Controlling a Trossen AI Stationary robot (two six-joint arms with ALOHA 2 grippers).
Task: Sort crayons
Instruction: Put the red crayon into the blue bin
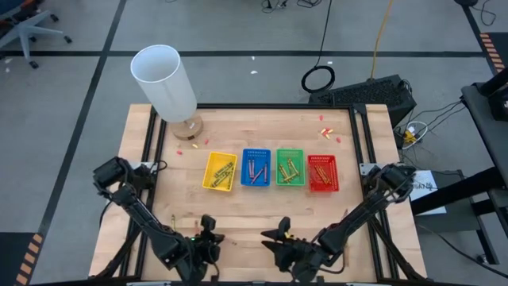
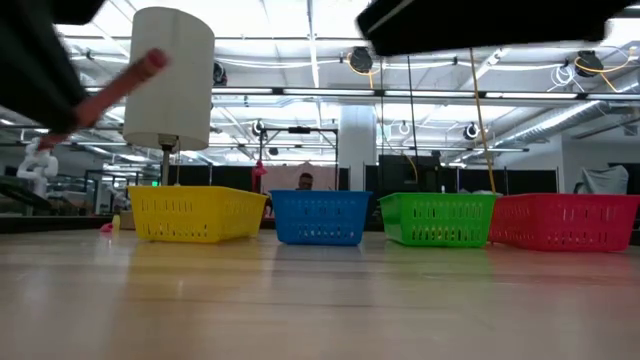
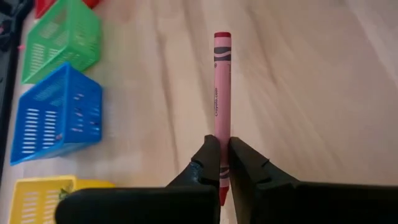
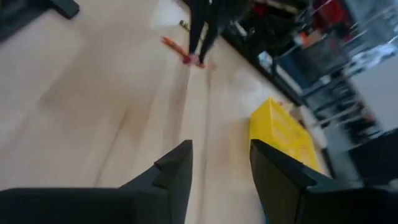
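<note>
Trays stand in a row across the middle of the wooden table (image 1: 262, 214) in the high view: a yellow tray (image 1: 220, 171), a blue tray (image 1: 255, 167), a green tray (image 1: 290, 167) and a red tray (image 1: 322, 172), each with crayons (image 1: 321, 171) lying inside. A white cylinder (image 1: 164, 82) on a round base stands near the far left corner, with small red-pink scraps (image 1: 326, 131) scattered along the far side. Both arms reach in at the near edge, the left gripper (image 1: 208, 228) and the right gripper (image 1: 282, 236) close together, well apart from the trays.

From the low view, the four trays stand side by side on the wood, and a pink-red crayon (image 2: 125, 85) hangs tilted in the air at the upper left, its lower end lost in a dark blurred shape.

In the left wrist view, the left gripper is clenched on the pink-red crayon near its end; the stick points straight out over bare wood, with the blue, green and yellow trays off to one side.

In the right wrist view, the right gripper (image 4: 219, 163) is released, its fingers (image 4: 177, 168) parted over bare table and holding nothing, the yellow tray beyond.
</note>
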